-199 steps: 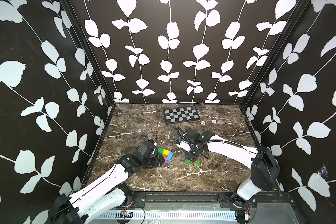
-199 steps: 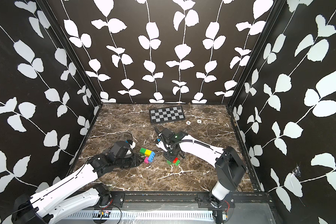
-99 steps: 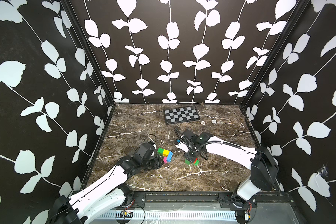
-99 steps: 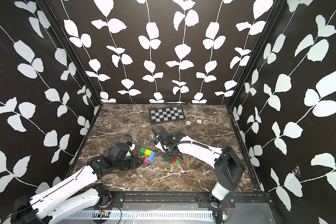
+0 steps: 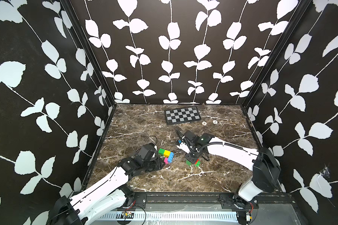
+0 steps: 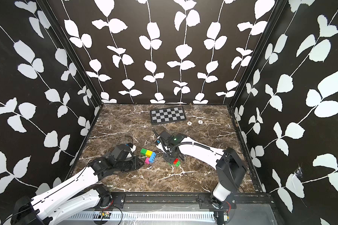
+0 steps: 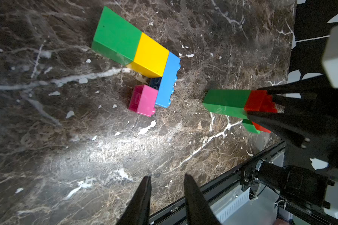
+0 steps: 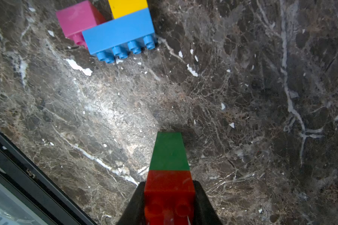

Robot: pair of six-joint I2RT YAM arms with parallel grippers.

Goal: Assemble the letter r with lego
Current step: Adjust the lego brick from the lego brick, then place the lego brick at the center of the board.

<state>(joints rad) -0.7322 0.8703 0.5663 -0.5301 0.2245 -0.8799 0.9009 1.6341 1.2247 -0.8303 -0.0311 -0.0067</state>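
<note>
right wrist view: your right pincer (image 8: 169, 187) is clenching the red brick (image 8: 169, 194), green brick (image 8: 169, 152) attached; left pincer (image 7: 167, 179) is hanging parted, empty, by the cluster around the blue brick (image 7: 168, 79) on the counter (image 7: 86, 136). pushing askew, you're risking scattering it.

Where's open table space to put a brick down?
Bare: the strip between the joined bricks and front rail, and the far corner left of the checkerboard. Crowded: the middle, those bricks sitting between the left fingers and the red-green piece the right fingers hold.
</note>
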